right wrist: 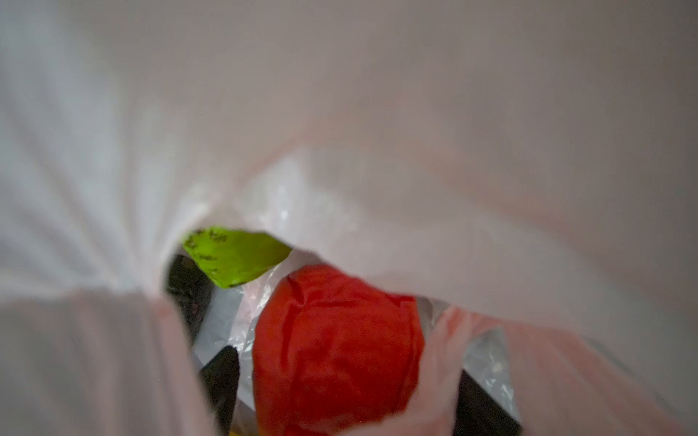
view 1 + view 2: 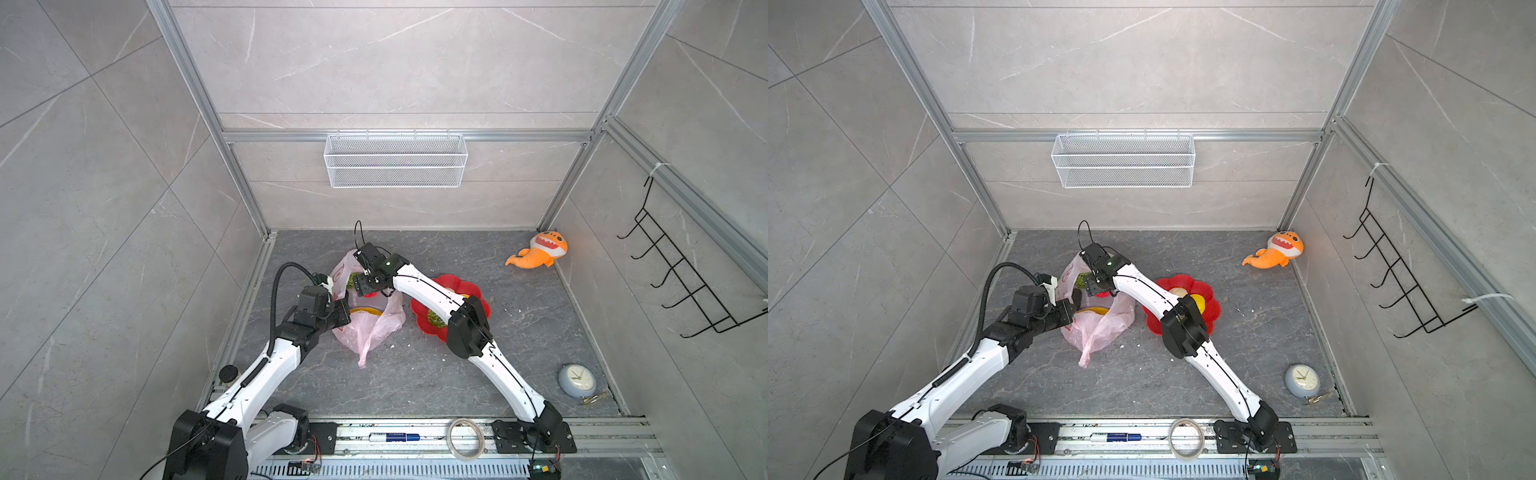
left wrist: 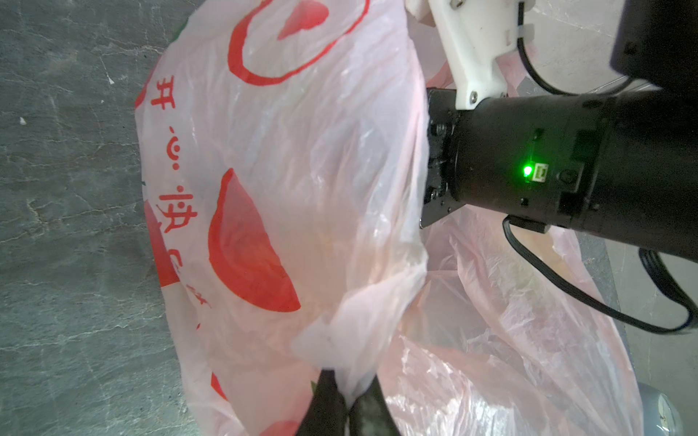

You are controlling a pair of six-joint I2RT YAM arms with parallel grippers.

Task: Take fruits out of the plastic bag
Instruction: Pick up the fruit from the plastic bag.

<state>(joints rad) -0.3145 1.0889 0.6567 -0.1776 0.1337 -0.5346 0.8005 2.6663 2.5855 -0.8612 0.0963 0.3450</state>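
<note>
Clearly, the plastic bag (image 2: 374,328) lies just left of the red flower plate (image 2: 471,289), its long axis running away from the robot, one loose handle trailing nearward. The left gripper (image 3: 349,381) pinches its rim. The right gripper (image 1: 345,364), jaws spread, straddles the red apple (image 1: 336,332) inside.

A lab test cell: aluminium frame (image 2: 407,136), tile panels (image 2: 83,187), rail-mounted robot arms (image 2: 507,378).
</note>
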